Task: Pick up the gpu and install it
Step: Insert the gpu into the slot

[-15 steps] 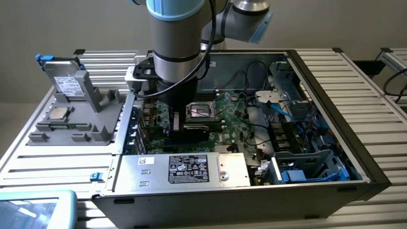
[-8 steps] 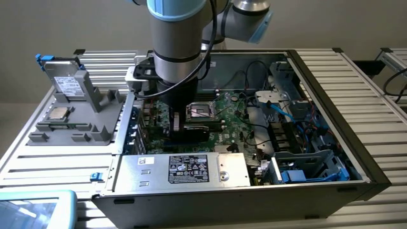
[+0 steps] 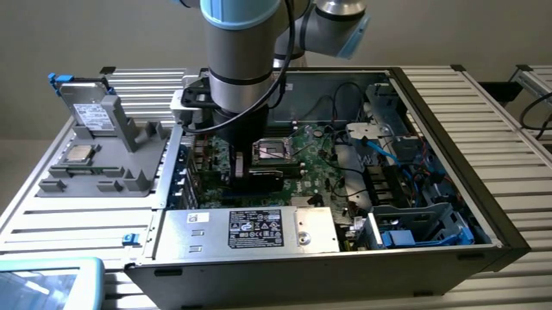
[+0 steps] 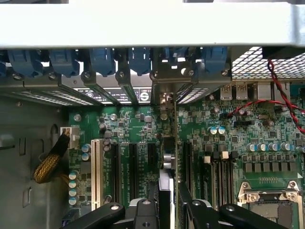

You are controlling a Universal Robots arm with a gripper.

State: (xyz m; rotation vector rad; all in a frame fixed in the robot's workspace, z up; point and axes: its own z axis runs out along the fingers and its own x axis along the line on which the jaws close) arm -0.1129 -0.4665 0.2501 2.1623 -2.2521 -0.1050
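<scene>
The gpu point(image 4: 170, 143) stands on edge over the green motherboard point(image 4: 133, 124), seen end-on as a thin card. Its silvery bracket end reaches the rear slot openings of the case. My gripper point(image 4: 171, 195) is shut on it, one black finger point(image 4: 163, 200) on each side of the card. In the exterior view the arm reaches down into the open computer case point(image 3: 457, 129). There the gripper point(image 3: 245, 169) sits low over the motherboard's expansion slots, with the gpu's dark body point(image 3: 265, 178) just under it, beside the processor socket point(image 3: 274, 150).
A row of blue slot latches point(image 4: 102, 59) lines the case's rear wall. A white slot point(image 4: 96, 167) and black slots lie beside the card. The power supply point(image 3: 250, 229), drive cage point(image 3: 423, 223) and cables crowd the case. A grey parts holder point(image 3: 103, 155) with a silver chip point(image 3: 79, 153) stands outside.
</scene>
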